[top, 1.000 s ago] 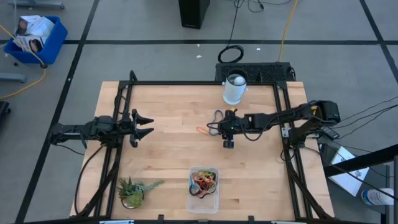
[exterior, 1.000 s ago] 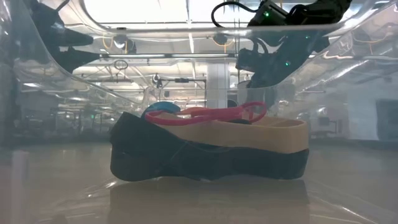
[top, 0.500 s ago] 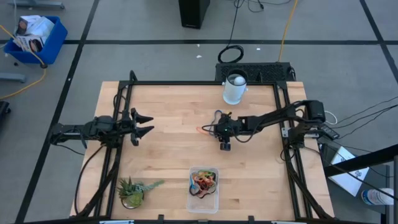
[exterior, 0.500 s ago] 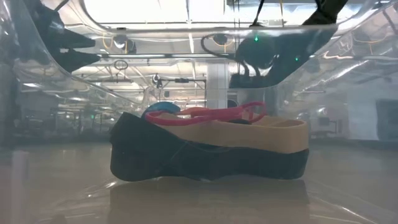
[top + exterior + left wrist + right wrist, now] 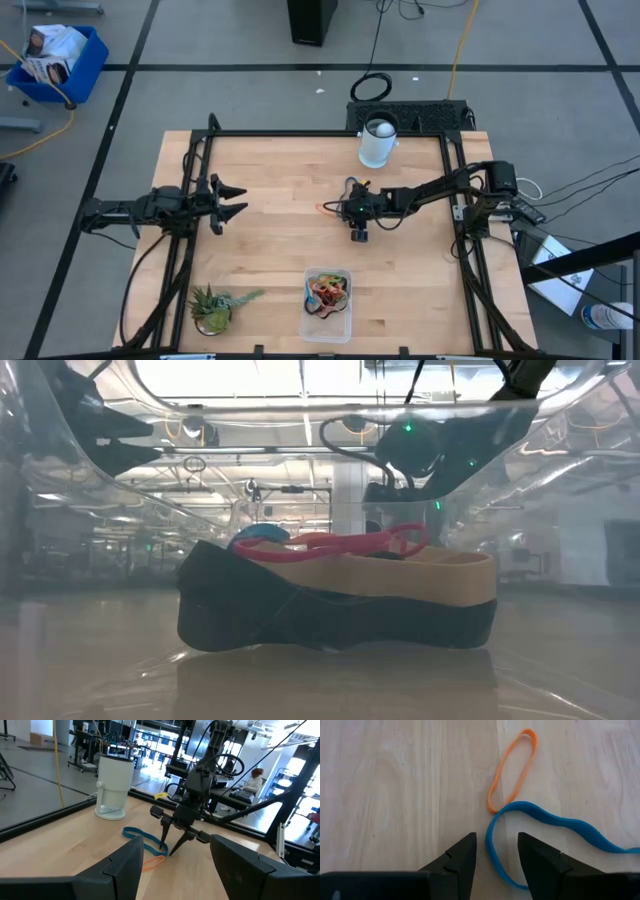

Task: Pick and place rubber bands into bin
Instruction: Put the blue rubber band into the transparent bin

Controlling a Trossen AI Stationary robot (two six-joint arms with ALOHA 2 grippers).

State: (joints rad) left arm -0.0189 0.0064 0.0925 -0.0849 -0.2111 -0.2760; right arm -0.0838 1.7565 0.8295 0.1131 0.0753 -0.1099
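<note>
- On the wooden table, the blue rubber band lay between the right gripper's parted fingers, the orange band just beyond.
- Since a second ago, that gripper had shifted toward the table's centre.

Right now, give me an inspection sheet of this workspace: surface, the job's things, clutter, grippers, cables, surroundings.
Surface: wooden table, mostly bare.
Job's things: an orange rubber band and a blue rubber band lie touching on the wood mid-table; the clear bin at the near edge already holds several bands.
Clutter: white cup at the far edge; small green plant near the bin.
Grippers: right gripper open, low over the blue band, its fingertips either side of the loop's edge; left gripper open, waiting at the table's left, holding nothing.
Cables: black coil on the floor behind the table.
Surroundings: blue crate on the floor; a seated person beyond the table.
</note>
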